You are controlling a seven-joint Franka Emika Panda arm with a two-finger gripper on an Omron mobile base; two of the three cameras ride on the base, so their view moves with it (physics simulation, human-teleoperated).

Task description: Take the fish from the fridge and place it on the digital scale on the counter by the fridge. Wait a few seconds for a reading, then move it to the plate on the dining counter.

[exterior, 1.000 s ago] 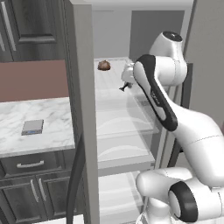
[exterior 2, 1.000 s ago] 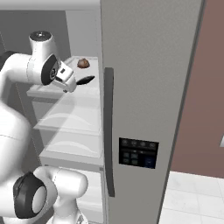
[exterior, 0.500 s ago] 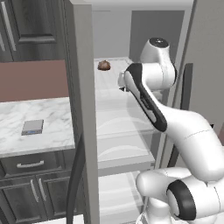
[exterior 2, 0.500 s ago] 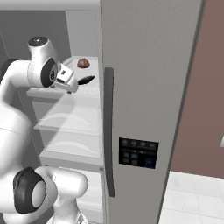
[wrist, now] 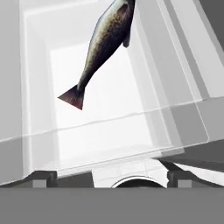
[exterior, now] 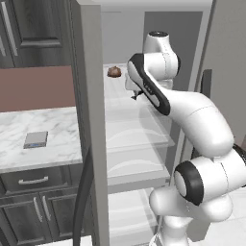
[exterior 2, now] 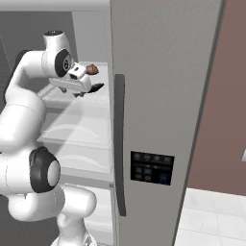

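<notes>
We see the fridge (exterior: 91,120) at frame centre in the left base view, with the counter (exterior: 29,139) to its left and the digital scale (exterior: 36,139) lying on it. A rounded lump (exterior: 114,71) sits on the upper shelf. In the hand view the fish (wrist: 103,46) lies upper centre on a glass shelf (wrist: 109,118).

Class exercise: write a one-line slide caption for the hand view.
Open gripper above a glass fridge shelf, the fish lying just ahead, untouched.
</notes>
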